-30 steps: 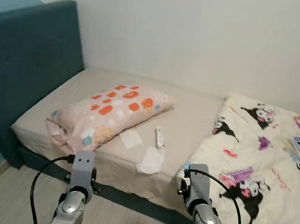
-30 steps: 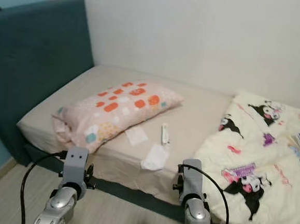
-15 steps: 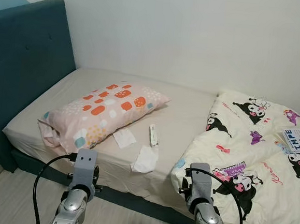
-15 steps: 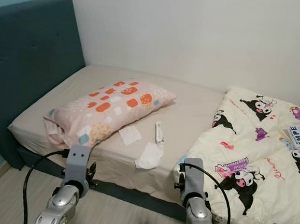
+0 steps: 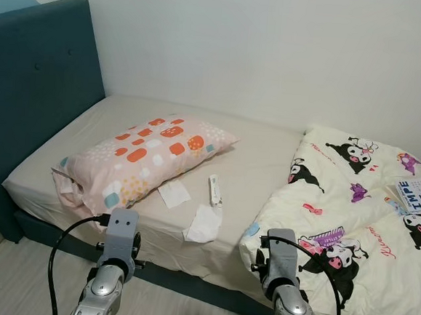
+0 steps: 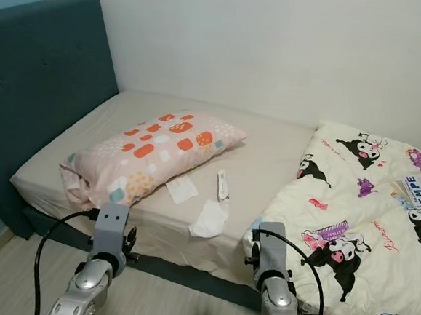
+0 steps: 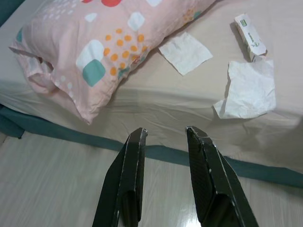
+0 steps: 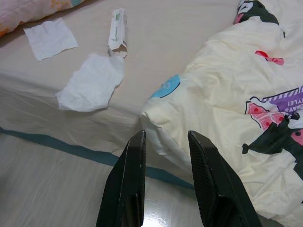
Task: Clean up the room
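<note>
Ahead, a bed (image 5: 262,151) with a beige sheet stands against a white wall (image 5: 277,53), with a dark teal headboard (image 5: 33,92) on the robot's left. A pink pillow (image 5: 141,159) with orange, white and teal patches lies across the mattress on the headboard side. Just beside the pillow's near edge lies a flat white tissue (image 5: 172,194). A little further toward the robot's right sits a small white box (image 5: 213,189), and a crumpled tissue (image 5: 204,223) touches its near end, close to the edge of the mattress. On the right half of the bed a cream blanket (image 5: 351,220) printed with black-and-white cartoon figures is bunched up and hangs over the near edge. A booklet (image 5: 417,196) with large dark letters rests on the blanket far to the right.

Both arms are raised low in front of the bed, over the pale wood floor (image 7: 57,170). The left gripper (image 7: 164,133) hovers short of the mattress edge below the pillow's corner, its two black fingers spread with nothing between them. The right gripper (image 8: 165,136) hovers near the blanket's hanging corner, its fingers likewise apart and holding nothing.
</note>
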`<state>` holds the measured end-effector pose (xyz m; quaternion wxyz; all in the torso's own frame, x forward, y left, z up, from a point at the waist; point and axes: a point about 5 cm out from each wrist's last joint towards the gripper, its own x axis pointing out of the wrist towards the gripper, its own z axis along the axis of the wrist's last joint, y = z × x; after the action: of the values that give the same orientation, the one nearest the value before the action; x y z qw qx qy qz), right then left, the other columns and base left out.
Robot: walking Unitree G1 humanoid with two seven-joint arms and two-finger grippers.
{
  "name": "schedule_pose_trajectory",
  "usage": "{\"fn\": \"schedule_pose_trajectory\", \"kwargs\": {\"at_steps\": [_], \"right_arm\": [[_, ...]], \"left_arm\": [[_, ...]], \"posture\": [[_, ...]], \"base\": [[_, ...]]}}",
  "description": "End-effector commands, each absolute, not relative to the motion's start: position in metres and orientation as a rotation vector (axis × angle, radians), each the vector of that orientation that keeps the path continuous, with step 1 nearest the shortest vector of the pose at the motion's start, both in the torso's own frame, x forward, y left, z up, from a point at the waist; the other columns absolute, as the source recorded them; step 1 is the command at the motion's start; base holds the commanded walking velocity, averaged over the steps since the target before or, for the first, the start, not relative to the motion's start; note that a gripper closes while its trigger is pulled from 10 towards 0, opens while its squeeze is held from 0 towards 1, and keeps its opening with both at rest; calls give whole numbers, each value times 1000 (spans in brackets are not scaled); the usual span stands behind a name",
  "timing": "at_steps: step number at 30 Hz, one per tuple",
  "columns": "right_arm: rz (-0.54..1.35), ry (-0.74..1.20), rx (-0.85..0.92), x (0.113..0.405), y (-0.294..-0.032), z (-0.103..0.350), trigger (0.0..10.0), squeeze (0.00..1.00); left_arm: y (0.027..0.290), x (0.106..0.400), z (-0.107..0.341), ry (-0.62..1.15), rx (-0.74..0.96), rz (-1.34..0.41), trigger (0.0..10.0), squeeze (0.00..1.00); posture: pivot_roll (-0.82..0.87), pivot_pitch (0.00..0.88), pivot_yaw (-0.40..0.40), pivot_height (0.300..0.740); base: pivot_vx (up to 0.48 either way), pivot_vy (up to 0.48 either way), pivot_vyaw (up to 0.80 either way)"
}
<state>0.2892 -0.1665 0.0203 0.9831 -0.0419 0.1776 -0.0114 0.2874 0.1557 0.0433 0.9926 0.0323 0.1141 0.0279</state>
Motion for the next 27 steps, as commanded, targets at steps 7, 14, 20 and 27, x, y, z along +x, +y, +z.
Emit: {"fn": "schedule_pose_trajectory", "kwargs": {"at_steps": [7, 14, 20, 27], "right_arm": [[-28, 357, -37, 289, -167, 20, 10000, 0], [-32, 358, -55, 289, -168, 20, 10000, 0], [-36, 360, -71, 289, -169, 19, 10000, 0], [-25, 356, -75, 289, -168, 19, 10000, 0]], "left_arm": [[154, 287, 40, 234, 64, 56, 10000, 0], [154, 287, 40, 235, 67, 58, 10000, 0], [155, 288, 41, 226, 70, 61, 10000, 0], [155, 288, 41, 222, 72, 63, 10000, 0]], "posture": [[-9, 63, -20, 740], [-9, 59, -18, 740], [-10, 54, -18, 740], [-11, 49, -17, 740]], "base": [[0, 0, -229], [0, 0, -800], [0, 0, -267], [0, 0, 0]]}}
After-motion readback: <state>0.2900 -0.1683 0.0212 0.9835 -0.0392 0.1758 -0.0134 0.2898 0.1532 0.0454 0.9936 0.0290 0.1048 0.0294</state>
